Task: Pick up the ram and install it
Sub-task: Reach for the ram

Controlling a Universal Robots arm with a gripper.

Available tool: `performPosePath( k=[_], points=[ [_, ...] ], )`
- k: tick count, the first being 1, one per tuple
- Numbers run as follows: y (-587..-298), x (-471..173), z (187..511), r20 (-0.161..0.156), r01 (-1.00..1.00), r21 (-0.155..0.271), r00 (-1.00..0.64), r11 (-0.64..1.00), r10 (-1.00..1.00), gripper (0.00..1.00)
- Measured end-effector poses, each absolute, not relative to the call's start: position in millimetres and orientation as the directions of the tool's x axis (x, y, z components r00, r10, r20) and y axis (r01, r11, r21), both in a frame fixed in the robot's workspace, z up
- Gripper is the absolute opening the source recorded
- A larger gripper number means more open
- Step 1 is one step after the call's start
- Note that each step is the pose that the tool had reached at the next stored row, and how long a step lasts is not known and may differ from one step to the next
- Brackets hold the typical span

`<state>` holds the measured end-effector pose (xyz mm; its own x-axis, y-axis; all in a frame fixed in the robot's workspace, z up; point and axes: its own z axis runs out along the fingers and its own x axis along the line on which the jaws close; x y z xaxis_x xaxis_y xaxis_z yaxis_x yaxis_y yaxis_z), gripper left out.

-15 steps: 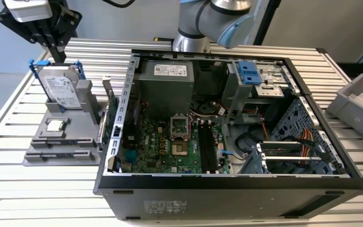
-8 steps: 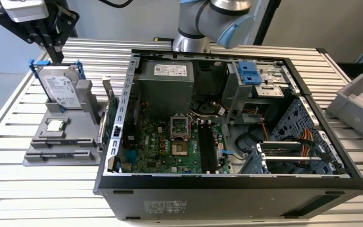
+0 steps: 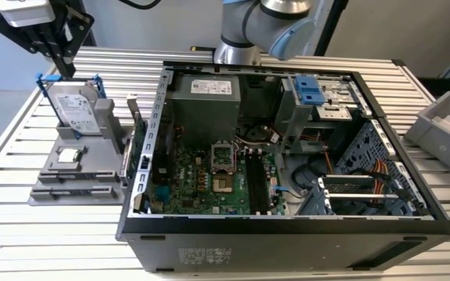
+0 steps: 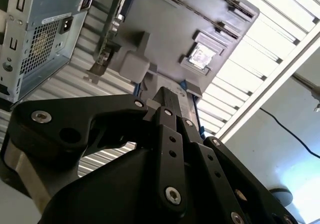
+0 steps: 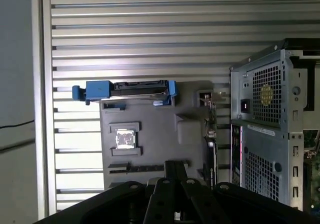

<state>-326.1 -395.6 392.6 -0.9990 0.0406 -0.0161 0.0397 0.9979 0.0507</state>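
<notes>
While the tool (image 3: pixel 66 70) hangs over the hard drive (image 3: pixel 77 108) with fingers pressed together, I think it could strike the drive's blue frame (image 3: pixel 49 78) instead of straddling the ram (image 5: pixel 140 168).

End effector (image 3: pixel 68 74) hangs over upright hard drive (image 3: pixel 75 110); case wall (image 3: pixel 157 123) flanks holder (image 3: pixel 72 190); table (image 3: pixel 6 170) on other side bare.

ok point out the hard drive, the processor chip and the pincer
hard drive (image 3: pixel 75 108): exterior view, on its silver labelled face
processor chip (image 5: pixel 123 139): first wrist view, on its metal top
pincer (image 3: pixel 67 70): exterior view, midway between its fingertips
</notes>
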Motion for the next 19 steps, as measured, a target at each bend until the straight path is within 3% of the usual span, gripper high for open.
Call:
performPosePath(
  k=[19],
  points=[
    [-395.6,-341.5,391.7,-0.016,0.039,0.051,-0.999,0.998,0.04,0.0]
  ],
)
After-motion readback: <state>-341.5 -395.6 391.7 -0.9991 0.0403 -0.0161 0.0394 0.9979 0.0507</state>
